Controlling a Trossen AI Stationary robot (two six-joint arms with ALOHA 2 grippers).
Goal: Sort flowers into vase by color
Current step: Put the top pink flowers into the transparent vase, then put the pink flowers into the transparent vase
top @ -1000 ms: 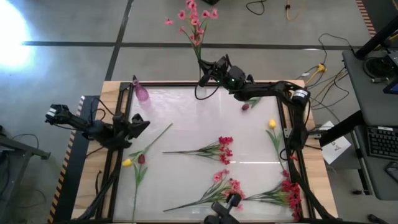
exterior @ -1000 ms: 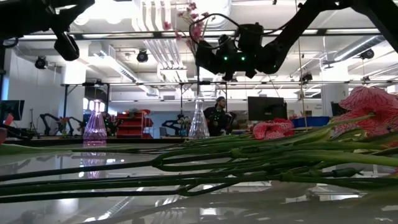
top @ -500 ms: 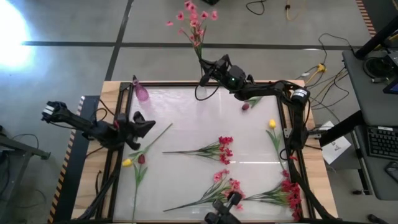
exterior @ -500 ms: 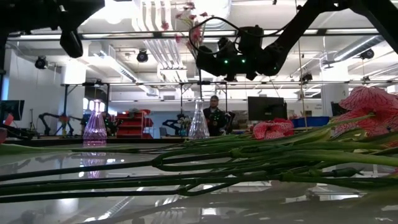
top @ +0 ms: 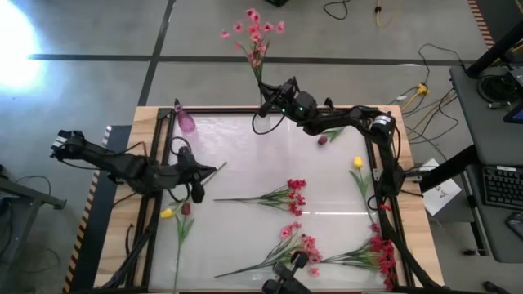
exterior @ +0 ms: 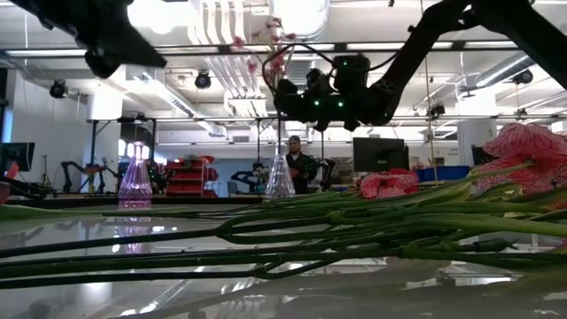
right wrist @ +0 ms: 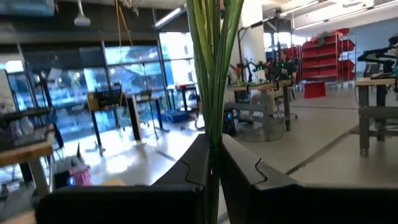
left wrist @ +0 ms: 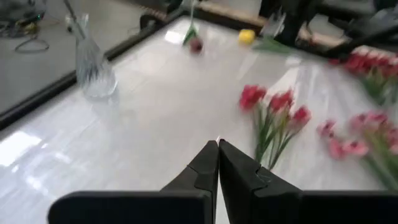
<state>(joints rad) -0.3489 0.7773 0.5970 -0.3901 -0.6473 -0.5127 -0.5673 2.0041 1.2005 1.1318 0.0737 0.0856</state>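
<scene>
My right gripper [top: 266, 101] hangs over the table's far edge, shut on a pink flower spray [top: 253, 28] whose blossoms [exterior: 275, 40] stand above it. Below it in the low view stands a clear vase [exterior: 280, 177], and a purple vase [top: 185, 122] stands at the far left corner. My left gripper [top: 208, 171] [left wrist: 217, 144] is shut on nothing, above the table's left part. Red sprays [top: 290, 194] and pink sprays [top: 296, 242] lie flat on the table, as do yellow buds [top: 357, 162] and dark-red buds [top: 185, 209]. My right gripper pinches the pink spray's green stems [right wrist: 212, 134] between its two fingers, low on the stems. The fingers [right wrist: 194, 163] come from the table's right, slanting a little upward, and lie across the stems. The spray rises above the fingers, leaning past the far edge, clear of the table.
Another red spray [top: 381, 253] lies at the near right corner, a dark-red bud [top: 322, 140] near the far right, and a yellow bud [top: 167, 213] at the left. A black frame [top: 163, 131] rims the table. A person [exterior: 292, 164] stands far off in the room.
My left gripper has moved a little farther in over the table's left part, sinking and tipping from pointing down to nearly level. My right gripper has sunk a little toward the clear vase with the pink spray, which stays upright.
</scene>
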